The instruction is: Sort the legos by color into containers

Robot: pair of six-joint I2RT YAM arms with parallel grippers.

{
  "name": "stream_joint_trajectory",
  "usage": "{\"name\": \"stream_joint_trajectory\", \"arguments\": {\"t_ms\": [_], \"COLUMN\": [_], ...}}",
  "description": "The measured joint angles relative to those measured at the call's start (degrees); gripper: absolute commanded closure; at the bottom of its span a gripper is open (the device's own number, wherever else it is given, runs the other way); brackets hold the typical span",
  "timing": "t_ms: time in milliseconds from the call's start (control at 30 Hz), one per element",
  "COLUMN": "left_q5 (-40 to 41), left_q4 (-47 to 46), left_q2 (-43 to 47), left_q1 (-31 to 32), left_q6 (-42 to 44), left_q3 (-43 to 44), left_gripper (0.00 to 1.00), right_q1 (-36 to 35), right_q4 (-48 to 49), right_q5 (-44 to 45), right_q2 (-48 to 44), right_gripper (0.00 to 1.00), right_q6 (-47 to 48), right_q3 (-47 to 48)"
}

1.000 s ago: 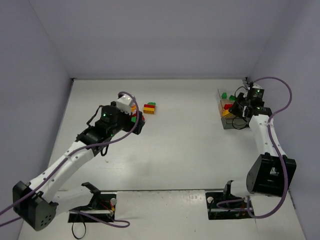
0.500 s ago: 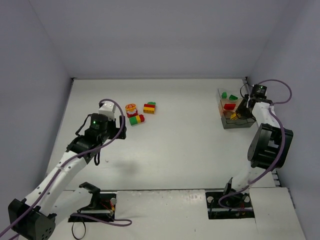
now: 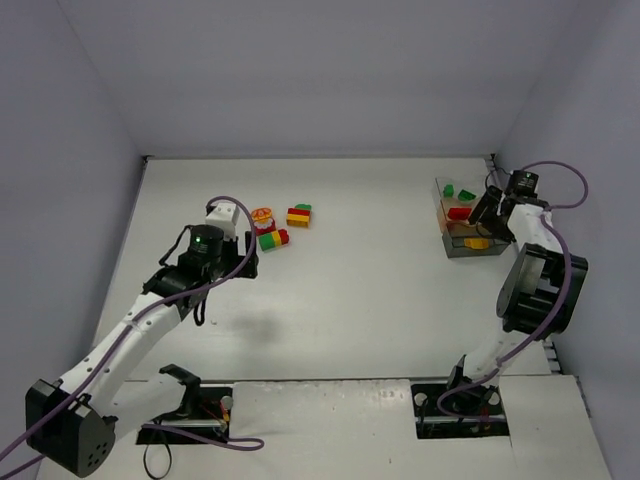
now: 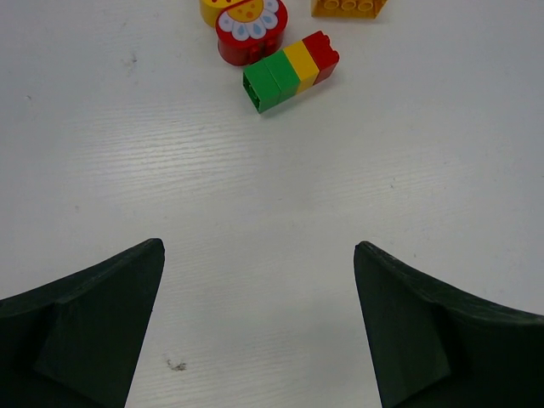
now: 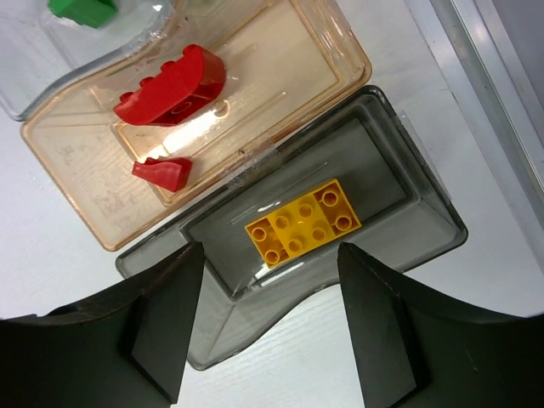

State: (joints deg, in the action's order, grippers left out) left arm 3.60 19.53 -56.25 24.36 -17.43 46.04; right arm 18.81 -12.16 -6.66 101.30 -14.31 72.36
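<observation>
Left gripper (image 4: 257, 253) empty, fingers apart; green-yellow-red brick stack (image 4: 291, 70) looks light, rigid and slick, probably best pinched across its long flat sides.

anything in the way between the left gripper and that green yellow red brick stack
Nothing visible. In the left wrist view only bare table lies between the open left gripper and the brick stack. The round red piece sits just beyond the stack, not in the path.
</observation>
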Motion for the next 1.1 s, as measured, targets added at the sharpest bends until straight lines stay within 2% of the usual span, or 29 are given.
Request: {"name": "stream_joint_trajectory", "arguments": {"t_ms": [100, 233, 467, 667, 800, 1100], "left_q5": [-0.4, 0.5, 2.3, -0.9, -3.8, -6.7], "left_q4": [-0.6, -0.5, -1.3, -2.8, -3.1, -2.8], "left_q2": [-2.6, -8.9, -24.2, -34.0, -40.3, -51.8], "left_q1": [0.0, 0.0, -0.1, -0.4, -1.0, -3.0], "left_q6": [-1.0, -1.8, -2.9, 7.9, 14.3, 20.0], "left_q3": [0.0, 2.3, 13.9, 18.7, 22.5, 29.7], "left_gripper": [0.14, 0.14, 0.14, 0.16, 0.26, 0.27], "right_q1": [-0.1, -1.6, -9.7, -10.6, -10.7, -10.7], "right_q4": [-0.1, -0.3, 0.7, 0.3, 0.2, 0.0], "right_q5": [-0.6, -2.1, -6.1, -11.5, -14.2, -18.3], "right_q2": [-2.0, -9.1, -25.0, -33.5, -37.9, -43.7], "right_gripper": [0.38, 0.37, 0.36, 0.36, 0.35, 0.35], "right_q6": [-0.3, -1.0, -2.0, -2.5, -2.5, -2.5], "right_q3": [0.0, -0.2, -5.0, -12.0, -15.0, -19.3]}}
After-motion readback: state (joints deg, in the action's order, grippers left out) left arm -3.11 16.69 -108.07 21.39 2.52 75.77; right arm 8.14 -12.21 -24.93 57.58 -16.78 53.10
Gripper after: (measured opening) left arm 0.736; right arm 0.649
